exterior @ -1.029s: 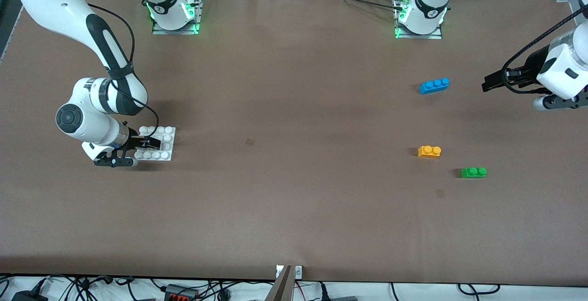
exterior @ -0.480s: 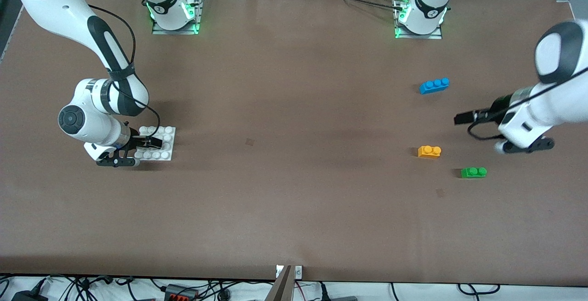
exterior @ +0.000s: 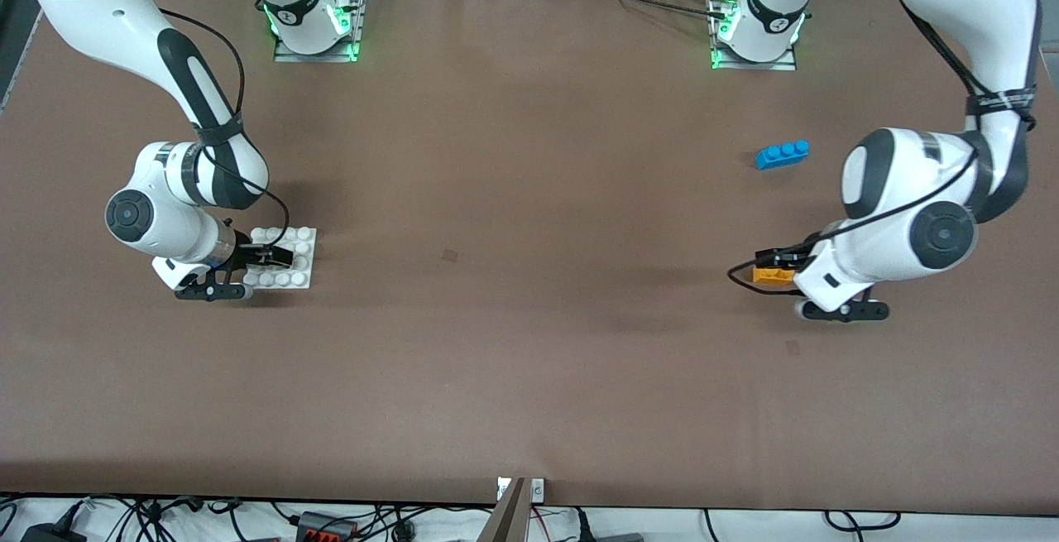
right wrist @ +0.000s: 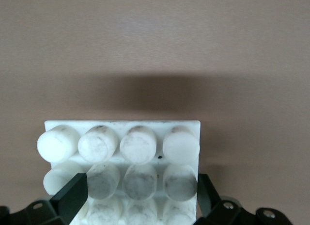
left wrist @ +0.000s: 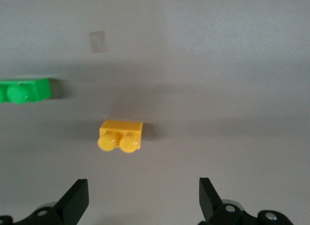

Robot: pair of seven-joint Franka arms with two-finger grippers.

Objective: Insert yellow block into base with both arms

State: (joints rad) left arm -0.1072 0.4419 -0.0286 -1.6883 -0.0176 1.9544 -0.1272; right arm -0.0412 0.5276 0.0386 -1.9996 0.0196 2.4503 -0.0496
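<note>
place: robotics lab | evidence: bolted arm bases (exterior: pixel 314 25), cable clutter (exterior: pixel 331 521)

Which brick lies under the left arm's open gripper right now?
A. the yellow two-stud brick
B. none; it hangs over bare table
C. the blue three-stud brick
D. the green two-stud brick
A: in the left wrist view the yellow block lies on the table between the spread fingers of the left gripper, not yet gripped, while the green brick lies off to one side.
</note>
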